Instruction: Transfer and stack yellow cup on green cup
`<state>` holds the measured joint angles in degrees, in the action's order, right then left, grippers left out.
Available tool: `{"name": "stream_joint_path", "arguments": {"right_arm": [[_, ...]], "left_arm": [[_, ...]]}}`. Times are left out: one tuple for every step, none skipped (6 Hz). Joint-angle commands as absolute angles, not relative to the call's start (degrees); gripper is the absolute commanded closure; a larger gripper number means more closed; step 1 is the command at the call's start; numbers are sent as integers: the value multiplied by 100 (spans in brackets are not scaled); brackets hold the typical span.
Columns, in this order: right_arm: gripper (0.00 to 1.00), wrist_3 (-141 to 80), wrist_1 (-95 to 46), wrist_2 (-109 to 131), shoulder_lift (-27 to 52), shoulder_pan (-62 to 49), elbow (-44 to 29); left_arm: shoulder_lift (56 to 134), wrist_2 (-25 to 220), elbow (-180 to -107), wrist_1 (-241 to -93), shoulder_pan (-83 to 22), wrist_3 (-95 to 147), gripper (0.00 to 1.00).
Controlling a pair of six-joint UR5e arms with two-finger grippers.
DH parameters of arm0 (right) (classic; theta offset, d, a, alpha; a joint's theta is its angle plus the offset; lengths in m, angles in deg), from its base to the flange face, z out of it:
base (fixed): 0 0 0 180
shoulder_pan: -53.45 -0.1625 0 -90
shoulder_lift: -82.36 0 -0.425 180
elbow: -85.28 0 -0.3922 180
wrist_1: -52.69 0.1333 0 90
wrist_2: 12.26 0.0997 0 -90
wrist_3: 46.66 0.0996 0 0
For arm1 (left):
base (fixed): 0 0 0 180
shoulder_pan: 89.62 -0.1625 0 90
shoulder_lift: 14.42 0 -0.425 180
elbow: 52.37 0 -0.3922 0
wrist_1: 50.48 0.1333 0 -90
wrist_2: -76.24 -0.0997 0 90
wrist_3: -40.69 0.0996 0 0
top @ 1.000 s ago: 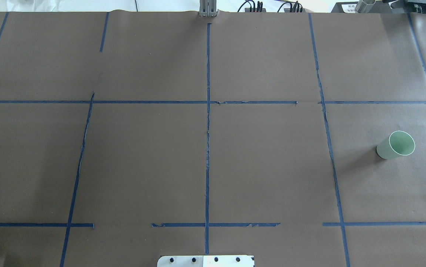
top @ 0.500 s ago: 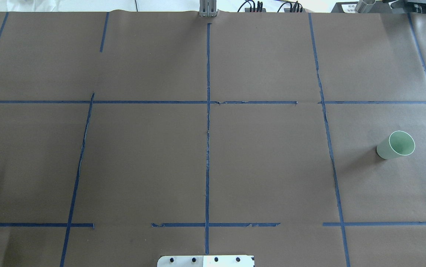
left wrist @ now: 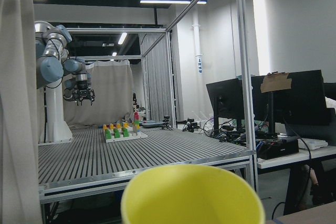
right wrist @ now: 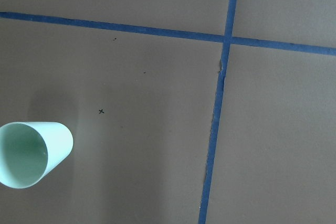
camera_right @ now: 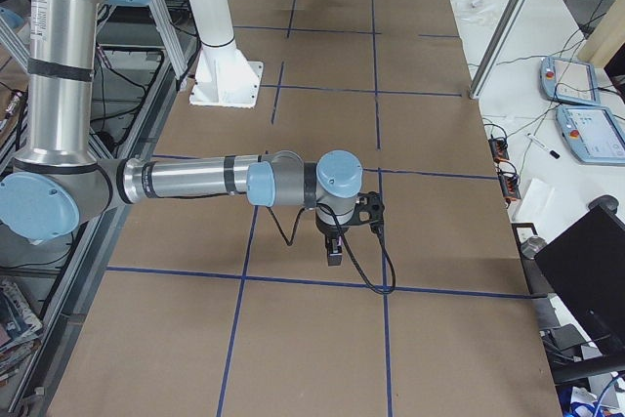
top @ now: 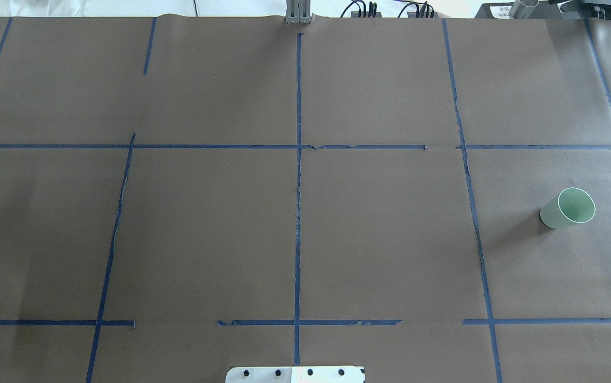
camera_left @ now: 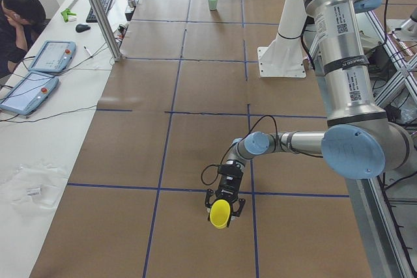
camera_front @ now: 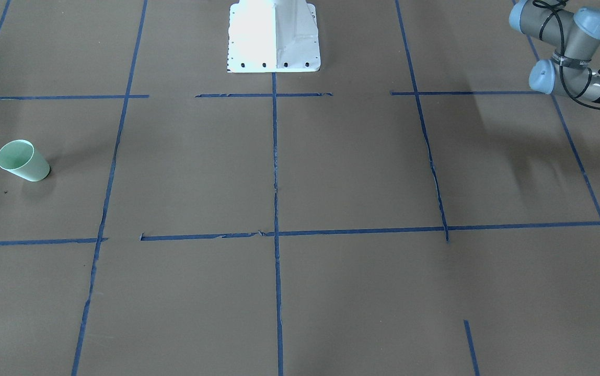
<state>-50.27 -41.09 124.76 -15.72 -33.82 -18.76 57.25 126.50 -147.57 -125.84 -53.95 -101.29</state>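
Observation:
The yellow cup (camera_left: 219, 213) sits at the tip of my left gripper (camera_left: 221, 205), upright over the table's left end. Its rim fills the bottom of the left wrist view (left wrist: 191, 195), where no fingers show. The jaws are closed on the cup. The green cup (top: 566, 208) stands upright at the table's right side, also seen in the front-facing view (camera_front: 22, 160), the right wrist view (right wrist: 31, 153) and the exterior left view (camera_left: 212, 2). My right gripper (camera_right: 335, 249) hangs over the table beside it. I cannot tell whether it is open.
The white robot base (camera_front: 274, 36) stands at the table's near middle edge. Blue tape lines cross the brown table cover (top: 380, 239). An operators' desk with tablets (camera_left: 39, 69) and a metal post (camera_left: 98, 11) line the far side, where a person (camera_left: 16, 17) sits.
A pale blue joint of the left arm showed at the overhead view's bottom-left corner a second ago. It has slid out of that view to the left. The green cup has not moved.

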Motion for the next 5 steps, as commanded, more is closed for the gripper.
{"name": "stream_joint_path", "arguments": {"right_arm": [[0,-5018,-4109,12476,-1572,-3373,-1861],[0,-5018,-4117,12485,-1572,-3356,-1852],[0,-5009,-4117,12476,-1572,-3338,-1843],[0,-5009,-4117,12485,-1581,-3338,-1834],[0,-5009,-4117,12493,-1581,-3338,-1817]], "left_arm": [[5730,12335,-14677,-14241,-4580,-8029,52],[5764,12344,-14354,-15834,-4220,-6642,53],[6208,12387,-13759,-17511,-3938,-5366,54],[7022,12414,-13057,-18607,-3900,-4318,55],[7404,12475,-12928,-19010,-3865,-4194,61]]}}
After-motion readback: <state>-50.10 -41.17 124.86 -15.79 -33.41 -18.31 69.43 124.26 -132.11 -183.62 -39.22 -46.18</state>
